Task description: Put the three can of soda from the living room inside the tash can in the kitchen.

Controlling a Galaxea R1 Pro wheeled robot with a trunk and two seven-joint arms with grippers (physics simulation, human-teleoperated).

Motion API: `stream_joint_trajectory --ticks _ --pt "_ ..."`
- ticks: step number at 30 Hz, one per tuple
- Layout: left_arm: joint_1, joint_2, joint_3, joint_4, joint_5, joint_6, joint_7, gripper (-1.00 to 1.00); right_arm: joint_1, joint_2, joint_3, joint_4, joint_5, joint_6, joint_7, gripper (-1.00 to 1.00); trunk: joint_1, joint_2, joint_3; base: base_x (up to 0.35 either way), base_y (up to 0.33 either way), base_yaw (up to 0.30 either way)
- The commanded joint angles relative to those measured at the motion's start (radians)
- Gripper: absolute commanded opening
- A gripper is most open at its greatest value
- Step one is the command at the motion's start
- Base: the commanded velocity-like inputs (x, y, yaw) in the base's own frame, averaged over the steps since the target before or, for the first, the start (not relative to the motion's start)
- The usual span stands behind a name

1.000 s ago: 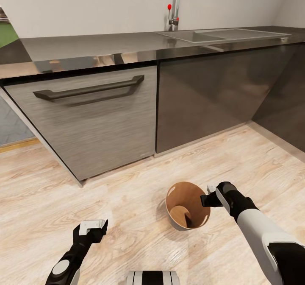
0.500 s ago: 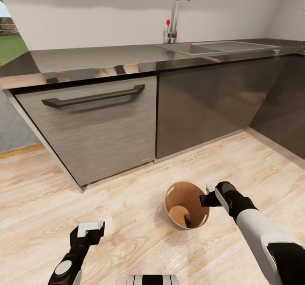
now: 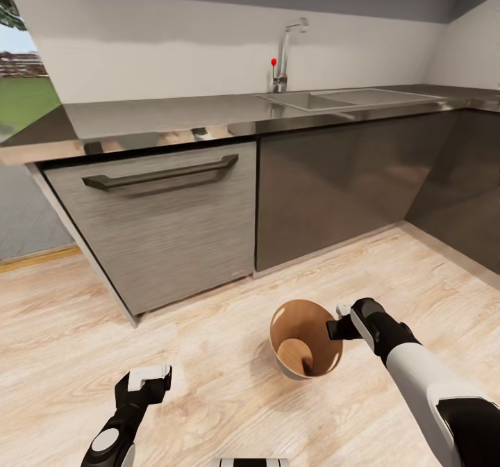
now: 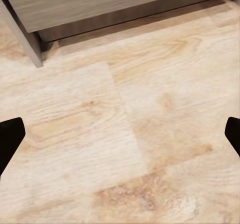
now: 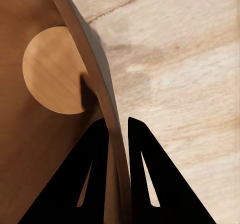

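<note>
The tash can (image 3: 295,321), a small pale tapered bin with a brown inside, is held above the kitchen's pale wood floor in front of the cabinets. Its round brown bottom (image 5: 52,71) shows bare. My right gripper (image 3: 335,328) is shut on the bin's rim at its right side. In the right wrist view the two dark fingers (image 5: 95,149) straddle the thin wall (image 5: 95,69), one inside and one outside. My left gripper (image 3: 149,378) hangs open over bare floor to the bin's left, its fingertips (image 4: 10,134) far apart. The cans of soda and the living room are out of view.
A shiny steel countertop (image 3: 173,116) runs across the back with a sink (image 3: 347,97) and tall tap (image 3: 285,57). Below it are grey cabinet fronts, one with a dark bar handle (image 3: 160,173). More cabinets (image 3: 458,175) close the right corner. Wood floor (image 3: 208,314) lies around the bin.
The head camera has tilted up, so counter and cabinets sit lower in the picture. The right gripper stays on the bin's rim, and the left gripper stays open.
</note>
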Motion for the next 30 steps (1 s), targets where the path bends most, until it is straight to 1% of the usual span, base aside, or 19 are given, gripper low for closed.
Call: stream_joint_trajectory --ticks 1,6,18,21,27,30 --pt "0.000 0.000 0.000 0.000 0.000 0.000 0.000 1.00 0.000 0.000 -0.001 0.000 -0.017 0.001 0.006 -1.00 0.000 0.000 0.004 0.000 0.000 0.000" --pt "0.000 0.000 -0.001 0.000 0.000 0.001 0.000 1.00 0.001 0.000 0.009 -0.001 -0.017 0.001 0.006 -1.00 -0.003 0.001 0.023 0.000 0.000 0.000" --pt "0.000 0.000 -0.001 0.005 0.000 0.005 -0.001 1.00 0.002 0.000 0.012 -0.001 -0.017 0.000 0.005 -1.00 -0.008 0.004 0.070 0.000 0.000 0.000" --pt "-0.001 0.000 -0.001 0.009 0.001 0.005 -0.005 1.00 0.002 0.001 0.012 -0.001 -0.017 -0.022 0.005 -1.00 -0.009 0.005 0.081 0.000 0.000 0.000" --pt "-0.002 -0.002 -0.001 0.018 0.002 0.006 -0.005 1.00 0.002 0.002 0.014 -0.001 -0.017 -0.038 0.005 -1.00 -0.012 0.006 0.105 0.000 0.000 0.000" --pt "-0.003 -0.011 -0.001 0.024 0.002 0.008 -0.005 1.00 0.003 0.002 0.015 -0.001 -0.017 -0.040 0.005 -1.00 -0.013 0.007 0.116 0.000 0.000 0.000"
